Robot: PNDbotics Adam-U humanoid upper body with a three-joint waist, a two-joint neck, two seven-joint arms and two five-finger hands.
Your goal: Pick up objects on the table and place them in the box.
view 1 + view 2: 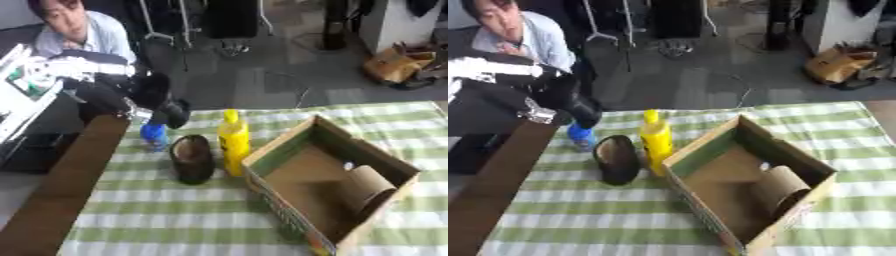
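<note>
A small blue bottle stands at the far left of the checked cloth. My left hand, black, comes in from the upper left and is held high above the table; it does not touch the bottle. A dark brown cup-like object stands just right of the bottle. Next to it stands a yellow bottle, close against the left wall of the open cardboard box. A brown paper roll lies inside the box at its right end. My right hand shows in neither view.
A green-and-white checked cloth covers the table, with a bare brown strip along its left edge. A person sits beyond the far left corner, touching nothing on the table. Bags and stands are on the floor behind.
</note>
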